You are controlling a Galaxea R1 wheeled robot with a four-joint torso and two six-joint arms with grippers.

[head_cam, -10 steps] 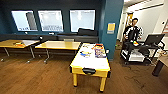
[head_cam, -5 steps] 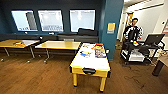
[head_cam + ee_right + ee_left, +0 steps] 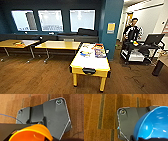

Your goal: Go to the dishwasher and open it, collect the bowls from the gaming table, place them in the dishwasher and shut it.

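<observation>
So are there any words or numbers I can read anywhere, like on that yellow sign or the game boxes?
None can be read.
Yellow sign on the teal pillar: print too blurred.
Game boxes on the gaming table: colourful, but lettering too blurred.
Blue bowl: no writing.
Orange bowl: no writing.

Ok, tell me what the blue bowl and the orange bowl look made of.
Blue bowl: likely glossy plastic, judging by the uniform bright colour and sharp white glints inside. Orange bowl: probably plastic too, with a smooth, evenly coloured rim and duller sheen.
</observation>
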